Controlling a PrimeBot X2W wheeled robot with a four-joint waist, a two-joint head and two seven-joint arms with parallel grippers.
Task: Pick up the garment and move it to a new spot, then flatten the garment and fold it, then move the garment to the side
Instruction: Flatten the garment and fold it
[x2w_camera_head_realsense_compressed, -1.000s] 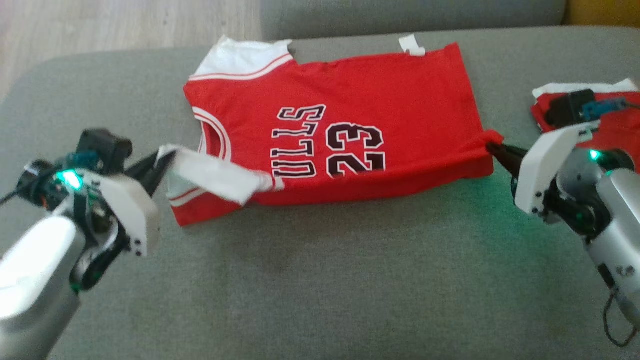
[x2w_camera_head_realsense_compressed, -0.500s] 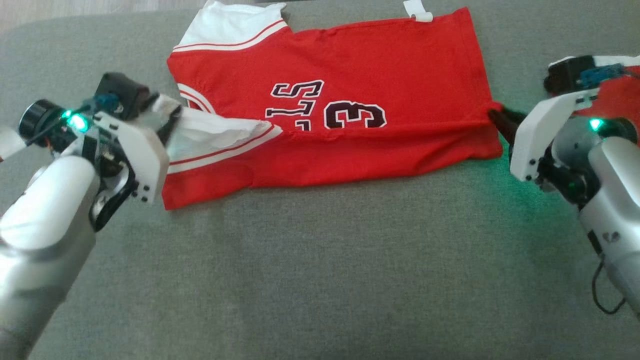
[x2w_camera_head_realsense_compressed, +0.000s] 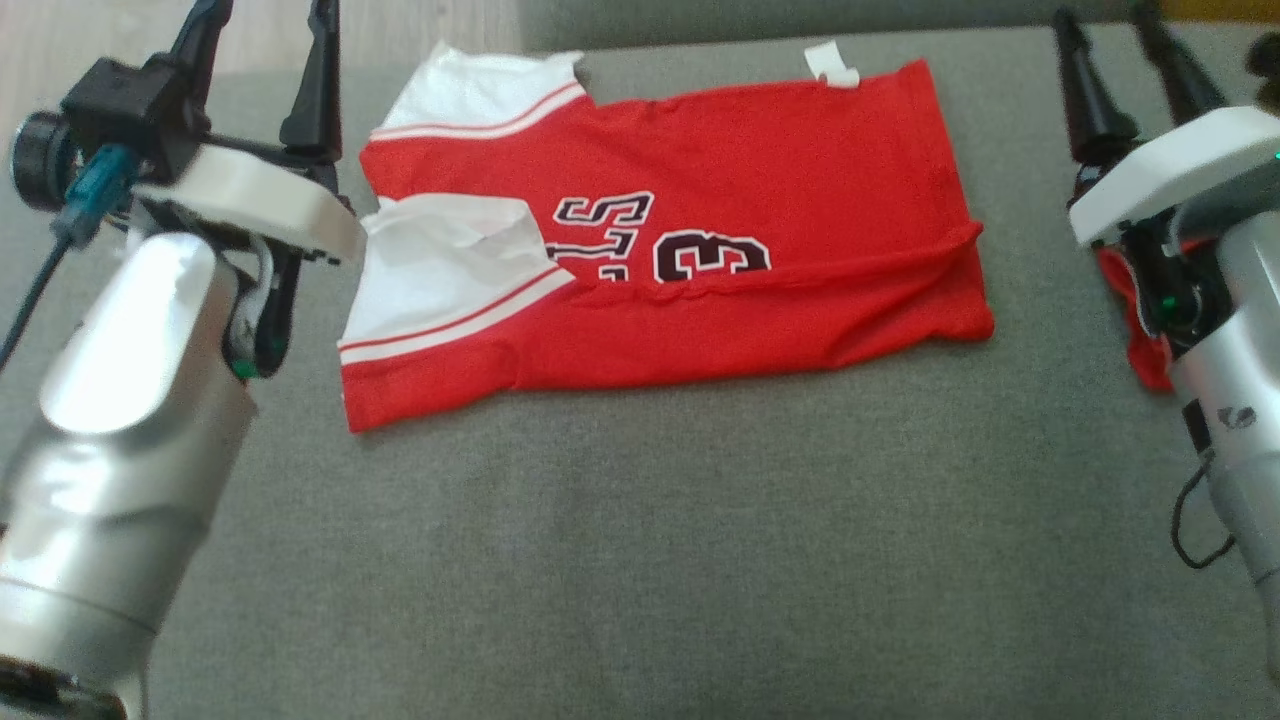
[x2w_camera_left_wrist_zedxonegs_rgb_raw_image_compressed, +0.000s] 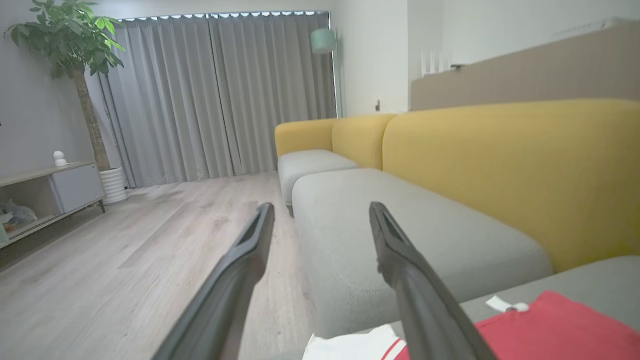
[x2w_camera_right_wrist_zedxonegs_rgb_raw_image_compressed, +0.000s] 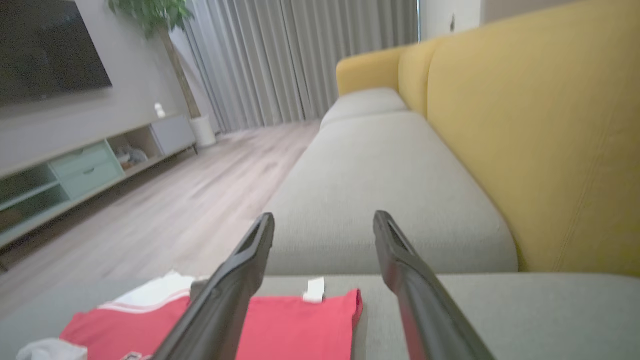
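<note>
Lying flat on the grey sofa seat (x2w_camera_head_realsense_compressed: 640, 560): red basketball jersey (x2w_camera_head_realsense_compressed: 720, 250), stretched left to right, shoulder end left, hem right. It sits in the far half of the cushion, roughly centred between the two arms.

Near edge of the jersey is folded up over itself. The fold runs the full width and hides the lower part of the black-and-white lettering and number. A white panel with red stripes lies on top at the near left; a second white panel sticks out at the far left corner. Small white tag (x2w_camera_head_realsense_compressed: 832, 65) pokes out past the far edge, toward the right.

Left gripper (x2w_camera_head_realsense_compressed: 265, 30): raised at the far left, just beside the shoulder end, fingers pointing away from the robot. Jaws spread wide, nothing between them. Left wrist view shows wood floor (x2w_camera_left_wrist_zedxonegs_rgb_raw_image_compressed: 125, 260) and seat cushion through the gap.

Right gripper (x2w_camera_head_realsense_compressed: 1105, 25): raised at the far right, beyond the hem and clear of the cloth. Jaws spread wide, empty.

Second red garment (x2w_camera_head_realsense_compressed: 1140, 320): partly hidden under the right arm at the right edge of the seat, apart from the jersey.

Yellow backrest (x2w_camera_left_wrist_zedxonegs_rgb_raw_image_compressed: 500, 165) beyond the seat; grey curtains (x2w_camera_left_wrist_zedxonegs_rgb_raw_image_compressed: 220, 95) at the far wall.
</note>
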